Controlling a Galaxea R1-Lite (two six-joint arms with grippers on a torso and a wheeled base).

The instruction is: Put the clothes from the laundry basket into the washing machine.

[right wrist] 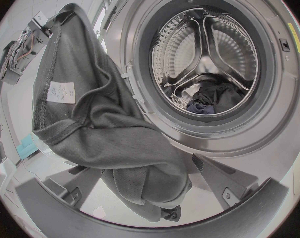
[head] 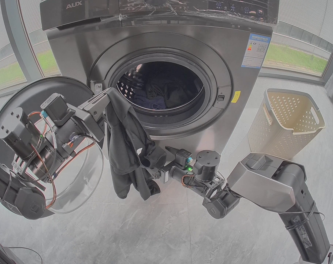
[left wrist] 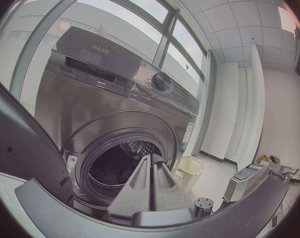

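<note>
Garment (head: 124, 143) dangles before the washer (head: 225, 55), pinched by the left gripper (head: 105, 94); right gripper (right wrist: 146, 179) spread wide around its lower folds.

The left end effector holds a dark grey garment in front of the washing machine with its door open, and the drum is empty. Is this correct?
No, the drum is not empty: the right wrist view shows dark clothes lying at its bottom. The rest is correct: the left end effector holds the dark grey garment in front of the open washing machine.
</note>
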